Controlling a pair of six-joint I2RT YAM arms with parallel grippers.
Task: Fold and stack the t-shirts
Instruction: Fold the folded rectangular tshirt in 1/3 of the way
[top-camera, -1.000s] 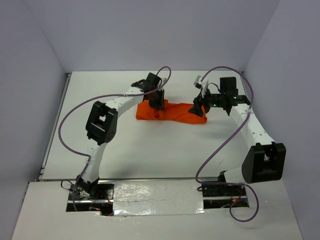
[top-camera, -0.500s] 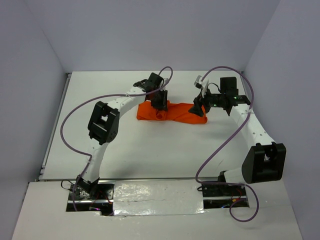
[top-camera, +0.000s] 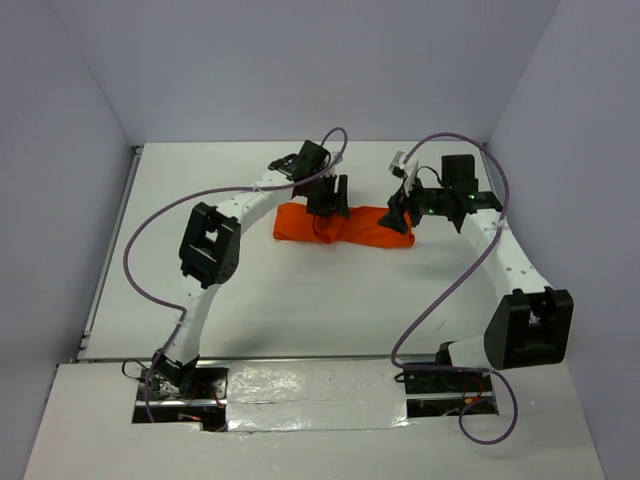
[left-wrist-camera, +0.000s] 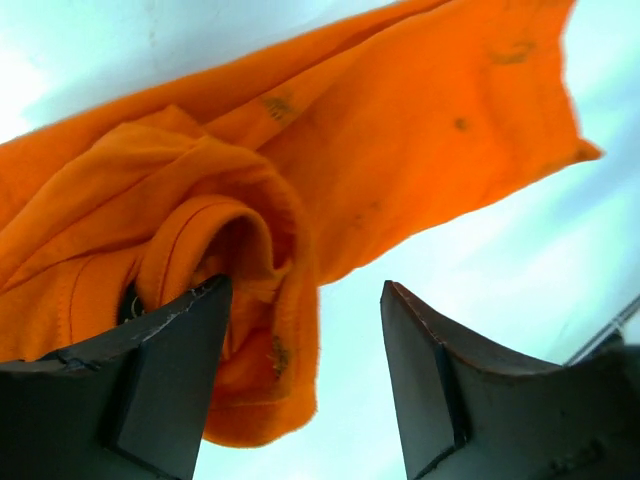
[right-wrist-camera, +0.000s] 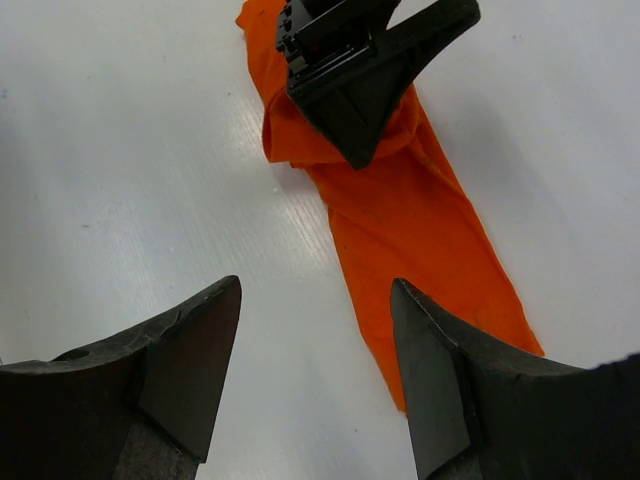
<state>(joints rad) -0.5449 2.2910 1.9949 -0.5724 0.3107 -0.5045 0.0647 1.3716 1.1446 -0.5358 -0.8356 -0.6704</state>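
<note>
Your shirt (top-camera: 350, 227) lies as a crumpled orange strip on the white worktop (top-camera: 300, 300). The left fingers (top-camera: 328, 197) hang over the shirt's left half, spread apart and gripping nothing. In the left wrist view a rolled bunch of the shirt (left-wrist-camera: 350, 150) sits behind one finger (left-wrist-camera: 150, 380). That finger hides the bunch's lower left part, so you cannot tell whether it touches the cloth. The right fingers (top-camera: 398, 216) sit at the shirt's right end, covering its tip from above. They too stand apart and empty. In the right wrist view these fingers (right-wrist-camera: 170, 370) frame bare worktop, and the shirt (right-wrist-camera: 420, 230) runs beyond them. There the left fingers (right-wrist-camera: 365, 60) cover the shirt's far end. You cannot pick out sleeves or collar among the folds.
</note>
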